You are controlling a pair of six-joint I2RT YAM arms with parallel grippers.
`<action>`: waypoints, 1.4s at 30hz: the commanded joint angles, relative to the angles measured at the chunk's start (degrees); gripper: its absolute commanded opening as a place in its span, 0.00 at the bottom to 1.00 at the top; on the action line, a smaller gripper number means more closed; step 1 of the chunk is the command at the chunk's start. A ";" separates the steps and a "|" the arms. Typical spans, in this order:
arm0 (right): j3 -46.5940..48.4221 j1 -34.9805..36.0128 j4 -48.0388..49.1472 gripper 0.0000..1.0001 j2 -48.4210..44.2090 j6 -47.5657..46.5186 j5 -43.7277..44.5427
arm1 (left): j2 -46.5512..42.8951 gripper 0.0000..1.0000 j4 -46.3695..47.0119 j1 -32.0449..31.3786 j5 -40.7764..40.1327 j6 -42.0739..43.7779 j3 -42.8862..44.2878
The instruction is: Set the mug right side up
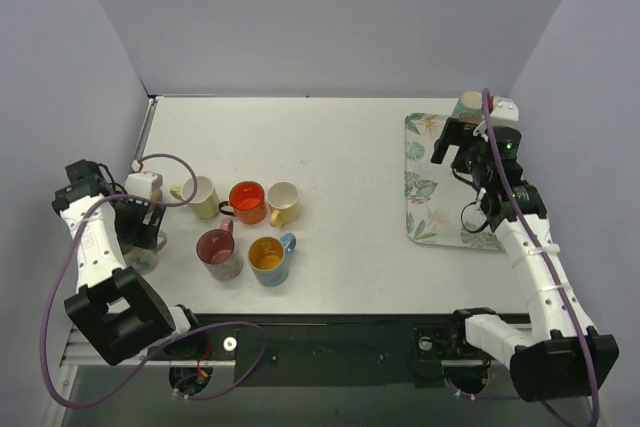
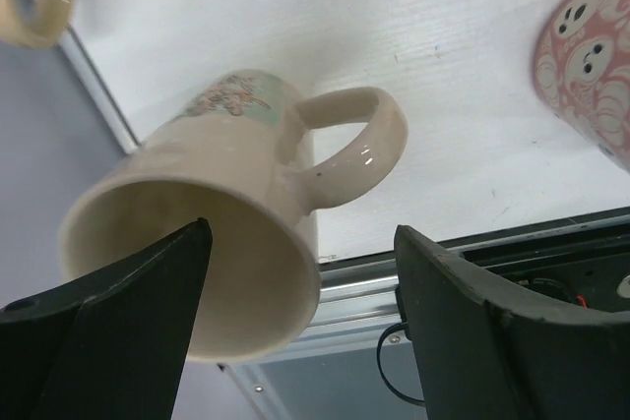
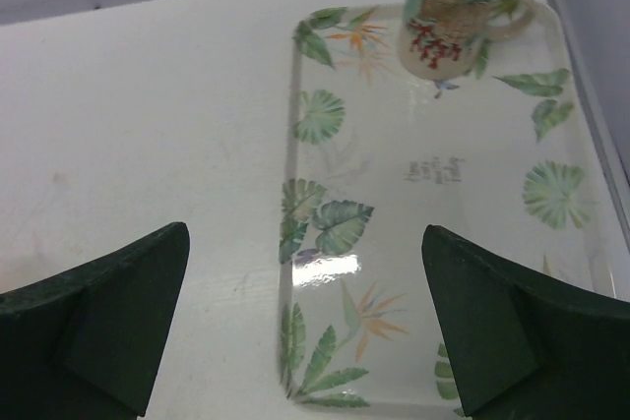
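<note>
Release step: left hand (image 2: 303,235) spread over mouth-up cream mug (image 2: 226,154); next, lift clear of rim. Right hand (image 3: 305,235) spread.

Your cream mug (image 2: 226,213) sits by the tabletop (image 2: 443,36) edge, its mouth facing you, between your wide-spread fingers (image 2: 118,341).

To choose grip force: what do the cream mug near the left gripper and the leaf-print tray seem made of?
Cream mug: probably glazed ceramic; thick wall, small glints on handle.
Leaf-print tray: likely glossy plastic or melamine; bright reflection on it.
</note>
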 commanded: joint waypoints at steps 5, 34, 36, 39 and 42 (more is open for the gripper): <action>14.23 -13.89 -4.09 1.00 16.35 24.89 10.68 | -2.98 0.88 -6.00 -2.23 10.91 -3.32 19.61; 70.39 -24.80 -11.81 0.79 81.14 68.79 4.97 | 25.84 0.93 5.44 -45.92 3.36 -18.29 46.43; 69.87 -24.62 -10.42 0.79 81.94 68.87 4.09 | 26.20 0.93 5.52 -45.92 3.27 -18.21 46.43; 68.82 -24.36 -9.36 0.78 83.18 70.01 3.03 | 26.99 0.93 6.04 -46.01 2.40 -18.64 46.43; 69.60 -24.36 -6.46 0.66 84.93 69.93 0.24 | 27.43 0.93 6.40 -46.01 0.98 -19.08 46.34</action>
